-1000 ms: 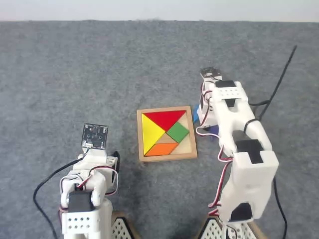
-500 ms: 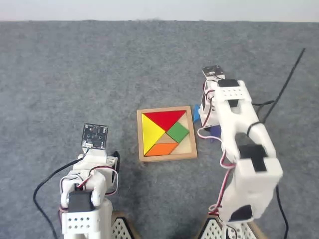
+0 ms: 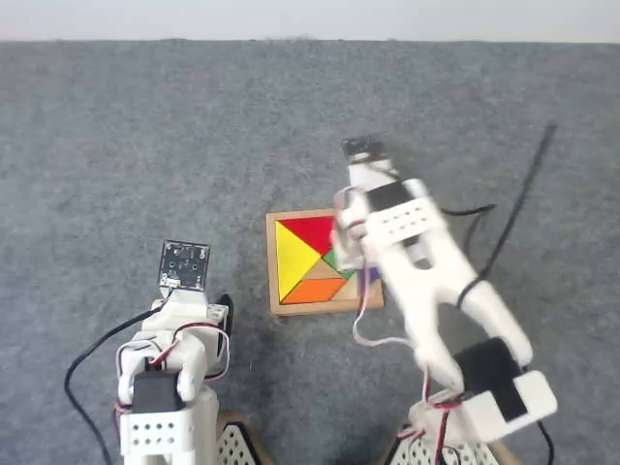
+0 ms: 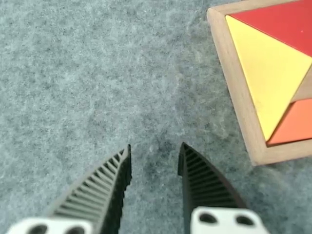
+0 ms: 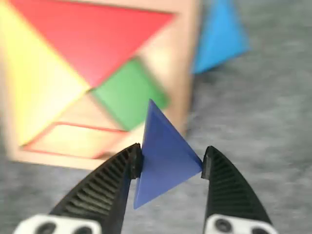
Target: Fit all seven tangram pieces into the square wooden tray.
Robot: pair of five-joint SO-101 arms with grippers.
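Right gripper (image 5: 169, 161) clamped the dark blue triangle (image 5: 163, 146) by the wooden tray (image 5: 191, 58), seemingly the placing step! Next call: lower it flat inside. Left gripper (image 4: 154, 163) gaped empty.

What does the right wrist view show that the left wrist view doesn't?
Right wrist view: the right gripper shut on a dark blue triangle, plus a green square in the wooden tray and a light blue triangle lying beside it. Left wrist view: the left gripper, open over bare carpet. Shared: the tray, red triangle, yellow triangle and orange piece.
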